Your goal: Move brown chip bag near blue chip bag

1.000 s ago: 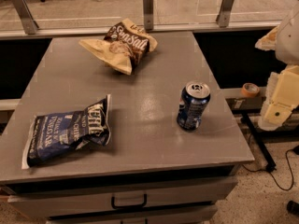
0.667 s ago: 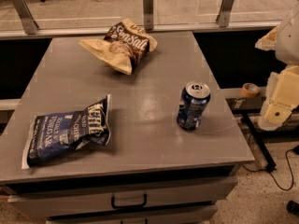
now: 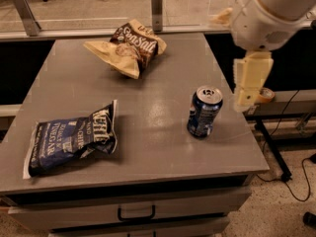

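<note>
The brown chip bag (image 3: pixel 129 47) lies at the far middle of the grey table (image 3: pixel 148 142), tan and dark brown with white "Sea Salt" lettering. The blue chip bag (image 3: pixel 71 138) lies flat at the near left, navy with white lettering. My gripper (image 3: pixel 245 100) hangs from the white arm (image 3: pixel 269 14) above the table's right edge, just right of the blue soda can and well away from both bags. It holds nothing that I can see.
A blue soda can (image 3: pixel 204 111) stands upright at the right middle of the table. A glass barrier with metal posts (image 3: pixel 157 4) runs behind the table. A drawer with a handle (image 3: pixel 136 213) is below the front edge. Cables (image 3: pixel 291 177) lie on the floor at right.
The arm has swung left from the right edge of the view to over the table's right edge near the can. The bags and the can have not moved.
</note>
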Robot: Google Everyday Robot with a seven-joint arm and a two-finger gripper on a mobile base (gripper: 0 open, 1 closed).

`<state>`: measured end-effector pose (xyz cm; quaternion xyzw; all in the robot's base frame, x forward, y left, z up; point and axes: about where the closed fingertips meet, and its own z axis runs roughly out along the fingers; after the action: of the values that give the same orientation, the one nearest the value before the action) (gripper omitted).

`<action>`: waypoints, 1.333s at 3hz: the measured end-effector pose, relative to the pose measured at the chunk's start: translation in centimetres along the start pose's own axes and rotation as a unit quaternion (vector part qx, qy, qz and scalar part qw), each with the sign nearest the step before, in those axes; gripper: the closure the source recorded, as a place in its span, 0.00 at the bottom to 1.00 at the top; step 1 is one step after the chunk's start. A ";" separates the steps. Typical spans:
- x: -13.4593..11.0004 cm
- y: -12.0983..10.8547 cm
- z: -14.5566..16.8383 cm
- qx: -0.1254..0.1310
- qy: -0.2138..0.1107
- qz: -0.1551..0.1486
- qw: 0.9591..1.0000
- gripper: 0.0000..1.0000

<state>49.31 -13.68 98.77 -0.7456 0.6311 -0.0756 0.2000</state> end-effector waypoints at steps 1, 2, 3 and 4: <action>-4.5 -5.0 2.5 0.025 -0.048 -0.121 0.991 0.00; -8.3 -9.3 3.2 0.054 -0.073 -0.236 0.967 0.00; -8.8 -9.9 2.9 0.064 -0.073 -0.283 0.954 0.00; -8.7 -9.2 4.7 0.072 -0.071 -0.270 0.957 0.00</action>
<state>57.77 -3.13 99.33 -0.8755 0.3831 -0.1187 0.2693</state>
